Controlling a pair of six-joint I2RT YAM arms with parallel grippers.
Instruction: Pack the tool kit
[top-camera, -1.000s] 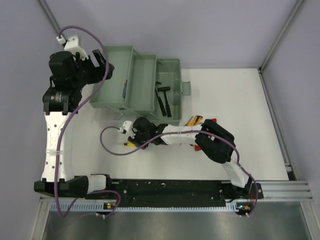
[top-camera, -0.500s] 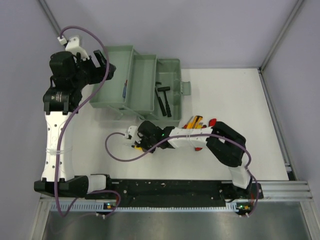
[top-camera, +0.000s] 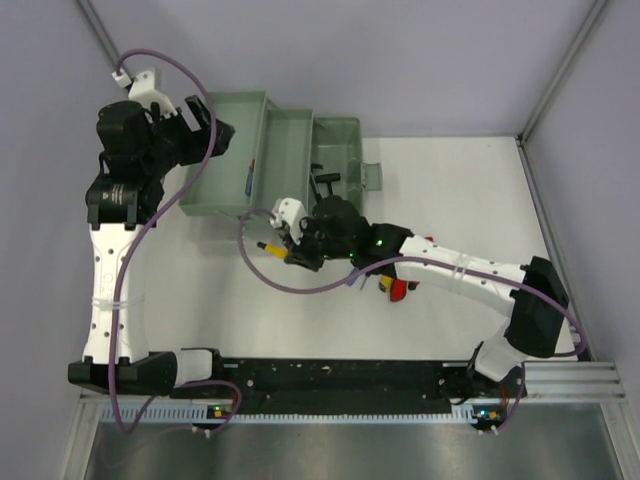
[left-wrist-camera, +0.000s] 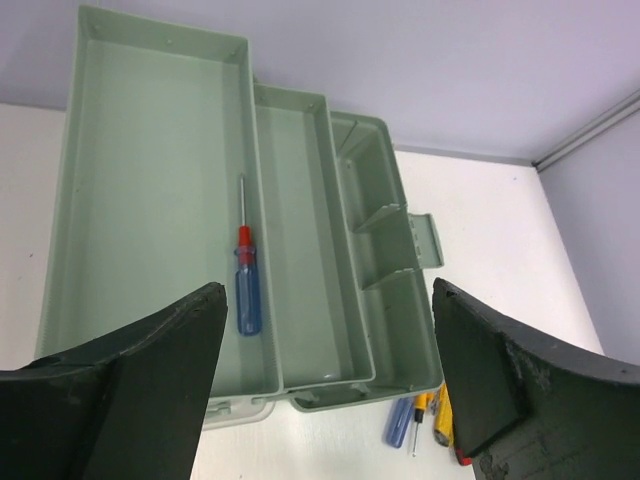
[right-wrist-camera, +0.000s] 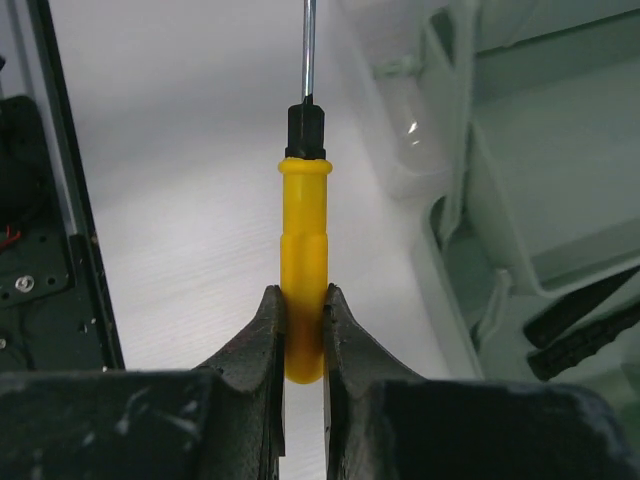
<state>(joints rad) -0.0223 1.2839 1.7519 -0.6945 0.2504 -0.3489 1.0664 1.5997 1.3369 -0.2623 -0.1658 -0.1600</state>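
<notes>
Yellow-handled screwdriver (right-wrist-camera: 304, 270) pinched at its butt end by the closed right gripper (right-wrist-camera: 303, 298), shaft pointing away, over bare white table (right-wrist-camera: 180, 150) | toolbox (right-wrist-camera: 452, 200) wall close beside it, black hammer handles (right-wrist-camera: 585, 322) inside | left gripper (left-wrist-camera: 327, 290) spread wide, empty, above open trays holding blue-and-red screwdriver (left-wrist-camera: 246, 285)

screwdriver (right-wrist-camera: 303, 250) tip cut off, red tool (top-camera: 400, 291) half-hidden

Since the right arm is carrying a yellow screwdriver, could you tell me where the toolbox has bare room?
The narrow middle tray is bare, between the wide tray, holding one red-and-blue screwdriver, and the right section, more crowded with hammers.
</notes>
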